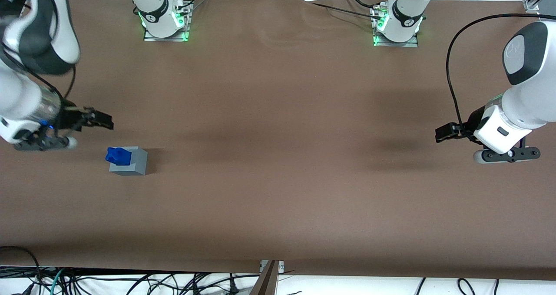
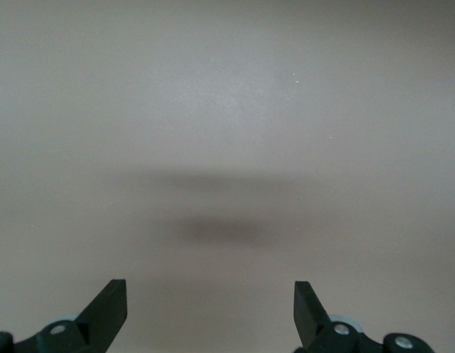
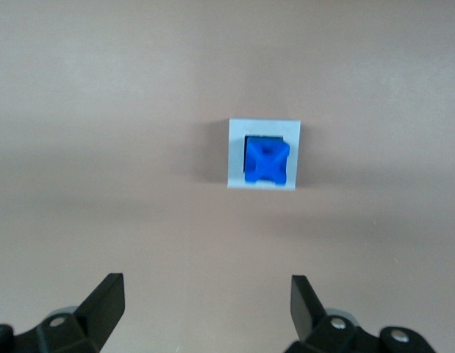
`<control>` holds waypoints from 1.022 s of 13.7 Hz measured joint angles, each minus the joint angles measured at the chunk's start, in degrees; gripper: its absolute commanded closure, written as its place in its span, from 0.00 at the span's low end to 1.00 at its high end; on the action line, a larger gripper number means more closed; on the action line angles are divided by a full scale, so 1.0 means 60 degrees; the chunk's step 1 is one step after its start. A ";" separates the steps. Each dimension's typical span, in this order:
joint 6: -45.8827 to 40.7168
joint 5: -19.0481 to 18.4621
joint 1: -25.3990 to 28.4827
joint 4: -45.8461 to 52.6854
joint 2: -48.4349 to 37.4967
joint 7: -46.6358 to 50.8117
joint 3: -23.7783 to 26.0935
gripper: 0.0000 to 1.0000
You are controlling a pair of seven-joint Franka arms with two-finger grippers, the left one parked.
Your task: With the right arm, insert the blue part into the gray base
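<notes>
The blue part (image 1: 117, 155) sits in the recess on top of the gray base (image 1: 131, 162), which stands on the brown table toward the working arm's end. In the right wrist view the blue part (image 3: 266, 161) fills the square recess of the gray base (image 3: 236, 154). My right gripper (image 1: 104, 122) is open and empty, held above the table, a little farther from the front camera than the base and apart from it. Its fingers (image 3: 106, 298) stand wide, with bare table between them.
The brown table (image 1: 278, 177) stretches wide toward the parked arm's end. The two arm bases (image 1: 163, 19) are bolted at the edge farthest from the front camera. Cables hang below the near edge.
</notes>
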 measured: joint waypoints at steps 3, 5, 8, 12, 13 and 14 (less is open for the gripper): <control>-0.1191 -0.0108 -0.0017 0.0946 -0.0341 0.0041 -0.0037 0.00; -0.1071 -0.0123 -0.0194 0.1465 -0.0167 0.0146 -0.0022 0.00; -0.1021 -0.0164 -0.1480 0.1069 -0.0442 0.0148 0.1055 0.00; -0.0988 -0.0187 -0.2212 -0.0385 -0.1686 0.0151 0.1772 0.00; -0.0980 -0.0189 -0.2213 -0.0506 -0.1780 0.0151 0.1803 0.00; -0.0944 -0.0191 -0.2213 -0.0539 -0.1785 0.0151 0.1824 0.00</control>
